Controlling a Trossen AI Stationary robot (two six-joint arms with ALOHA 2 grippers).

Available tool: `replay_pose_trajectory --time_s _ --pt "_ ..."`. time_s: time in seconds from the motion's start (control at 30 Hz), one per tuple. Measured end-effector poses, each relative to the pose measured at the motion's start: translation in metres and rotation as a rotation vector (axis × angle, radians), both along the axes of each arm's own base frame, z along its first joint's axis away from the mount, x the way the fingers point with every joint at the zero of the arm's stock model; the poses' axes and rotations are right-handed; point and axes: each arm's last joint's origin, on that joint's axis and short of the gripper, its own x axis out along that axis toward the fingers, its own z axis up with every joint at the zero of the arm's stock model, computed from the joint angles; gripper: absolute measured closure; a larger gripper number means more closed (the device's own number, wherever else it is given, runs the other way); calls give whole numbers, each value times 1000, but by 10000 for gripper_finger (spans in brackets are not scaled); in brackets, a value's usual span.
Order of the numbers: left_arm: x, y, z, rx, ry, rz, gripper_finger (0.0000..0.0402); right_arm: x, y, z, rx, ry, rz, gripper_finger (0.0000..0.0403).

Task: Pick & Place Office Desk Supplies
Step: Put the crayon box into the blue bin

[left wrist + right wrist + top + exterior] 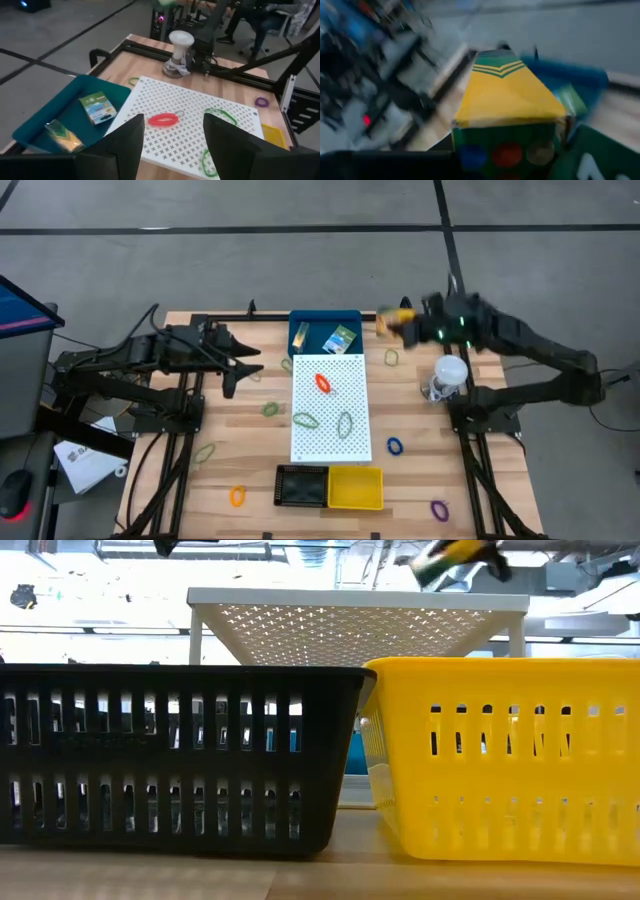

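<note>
Task status is early: two packets (340, 337) lie in the blue tray (322, 317), the right end effector (398, 320) carries a yellow-green box (507, 107) near it, the left end effector (243, 367) waits wide, and rubber bands (304, 419) remain scattered across the bench (240, 450).

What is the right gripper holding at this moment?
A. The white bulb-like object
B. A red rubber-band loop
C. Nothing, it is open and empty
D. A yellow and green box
D: the right gripper is shut on the yellow and green box, which fills the right wrist view and shows at the fingertips, beside the blue tray, in the high view.
</note>
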Motion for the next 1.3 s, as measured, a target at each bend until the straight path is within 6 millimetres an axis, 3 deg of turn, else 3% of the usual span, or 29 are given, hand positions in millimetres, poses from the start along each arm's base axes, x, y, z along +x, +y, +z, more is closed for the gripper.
replay_pose_trajectory --time_s 0.17,0.33,0.5,0.67,0.83,1.07,1.17,1.3 --pt "0 0 0 -1 -1 4 206 38 -60 -7 24 19 43 312" --pt "0 0 0 -17 -6 24 206 88 -117 -43 160 107 135 312" --pt "0 1 0 -15 -7 36 207 134 -153 -75 283 124 250 312" --pt "1 1 0 -21 -9 51 207 180 -170 -91 336 115 321 312" --pt "1 1 0 -30 -12 65 207 210 -184 -107 409 149 312 312" --pt "1 1 0 -30 -12 65 207 230 -198 -135 492 231 288 312" --pt "1 1 0 -30 -12 65 207 236 -200 -155 531 269 279 312" --pt "1 1 0 -30 -12 65 207 241 -200 -168 543 289 267 312"
